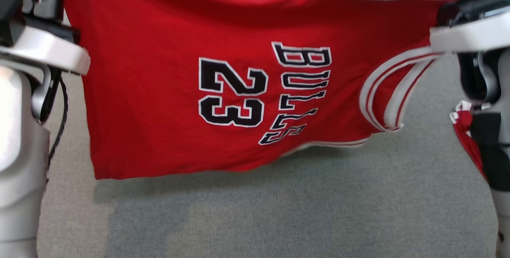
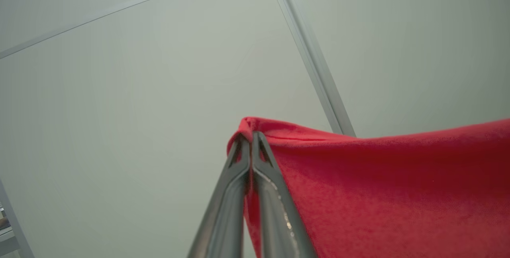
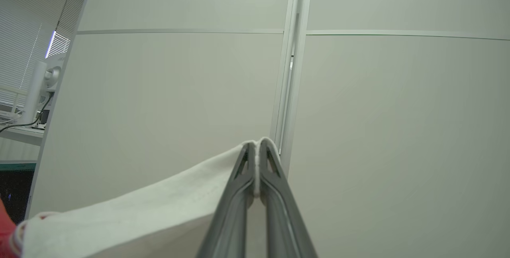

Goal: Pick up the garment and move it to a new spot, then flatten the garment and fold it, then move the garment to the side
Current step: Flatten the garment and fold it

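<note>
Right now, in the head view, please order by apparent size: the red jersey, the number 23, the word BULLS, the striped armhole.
1. red jersey, by far largest.
2. word BULLS and striped armhole: about alike, BULLS longer, armhole wider; I do not rank them.
3. number 23, smallest.

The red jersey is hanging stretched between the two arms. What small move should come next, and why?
Probably lower both arms together, keeping the jersey taut, to lay it on the grey surface. The left fingers are shut on a red corner, the right fingers on a white edge, and the jersey hangs spread above the surface.
</note>
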### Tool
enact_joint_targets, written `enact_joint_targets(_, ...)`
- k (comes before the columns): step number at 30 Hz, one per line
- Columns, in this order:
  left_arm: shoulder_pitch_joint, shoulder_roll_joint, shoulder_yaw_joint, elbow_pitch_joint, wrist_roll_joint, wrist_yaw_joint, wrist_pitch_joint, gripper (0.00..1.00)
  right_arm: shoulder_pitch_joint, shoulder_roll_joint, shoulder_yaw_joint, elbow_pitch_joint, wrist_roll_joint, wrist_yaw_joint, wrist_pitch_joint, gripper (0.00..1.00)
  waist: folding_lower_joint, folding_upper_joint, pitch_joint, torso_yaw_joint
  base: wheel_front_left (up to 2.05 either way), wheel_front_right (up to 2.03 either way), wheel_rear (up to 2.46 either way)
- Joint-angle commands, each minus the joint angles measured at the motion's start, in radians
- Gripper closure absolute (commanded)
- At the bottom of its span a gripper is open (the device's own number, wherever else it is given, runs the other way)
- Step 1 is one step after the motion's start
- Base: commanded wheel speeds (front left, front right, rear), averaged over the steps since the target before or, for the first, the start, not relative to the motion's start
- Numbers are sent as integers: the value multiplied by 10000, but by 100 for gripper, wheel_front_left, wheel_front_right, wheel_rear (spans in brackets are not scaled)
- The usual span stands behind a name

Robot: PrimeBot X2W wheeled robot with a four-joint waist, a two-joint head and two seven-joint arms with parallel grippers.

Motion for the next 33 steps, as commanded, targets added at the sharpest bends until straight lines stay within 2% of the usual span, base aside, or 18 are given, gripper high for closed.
enact_joint_targets(1, -448, 82, -147, 202, 50, -14, -3, 100, -439, -72, 136, 284, -46, -3, 10, 100, 0, 0, 720, -6, 0, 0, 0)
enact_joint_targets(5, -1408, 17, -485, 900, -58, -24, -49, 100, -1657, -118, 186, 846, -349, -3, 10, 100, 0, 0, 1730, 44, 0, 0, 0)
enact_joint_targets(12, -3864, -87, -598, 2413, 67, 43, -274, 100, -4487, -142, -671, 2093, -1301, -3, 10, 100, 0, 0, 3437, 136, 0, 0, 0)
enact_joint_targets(18, -5443, -97, -566, 3254, 157, 213, -434, 100, -6177, -65, -1224, 2572, -2136, -3, 10, 100, 0, 0, 4131, 145, 0, 0, 0)
enact_joint_targets(21, -6018, -87, -487, 3026, 218, 342, -458, 100, -6827, 45, -1698, 2426, -2501, -3, 10, 100, 0, 0, 4453, 141, 0, 0, 0)
enact_joint_targets(26, -5110, -333, -403, 2921, 45, 431, -447, 100, -5973, 90, -1873, 2061, -2324, -3, 10, 100, 0, 0, 4760, 151, 0, 0, 0)
enact_joint_targets(33, -2295, -1190, -187, 2711, -321, 532, -444, 100, -2806, 57, -1655, 1054, -1394, -3, 9, 100, 0, 0, 4663, 206, 0, 0, 0)
